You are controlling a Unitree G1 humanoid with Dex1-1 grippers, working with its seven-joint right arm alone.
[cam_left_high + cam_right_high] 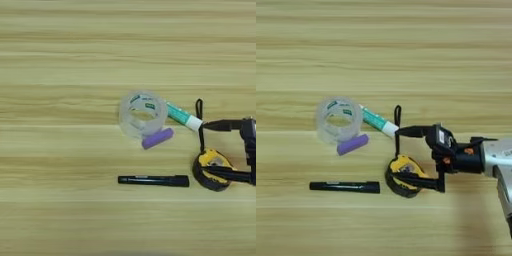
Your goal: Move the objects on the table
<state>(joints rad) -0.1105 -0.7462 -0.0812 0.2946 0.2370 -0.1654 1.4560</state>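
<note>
My right gripper [402, 156] is open, its two black fingers pointing left from the silver forearm [498, 160]. The lower finger lies across the yellow-black tape measure [401, 167]. The upper fingertip reaches the measure's black strap [397, 120], next to the white cap of the green-and-white glue stick [376, 121]. Left of them stands the clear tape roll [323, 125], with the short purple cylinder [352, 144] against its near side. The slim black pen [345, 186] lies nearer the front on the light-wood table [316, 60].
All the objects sit in one cluster right of the table's middle. Bare wood spreads to the left, to the far side and along the front.
</note>
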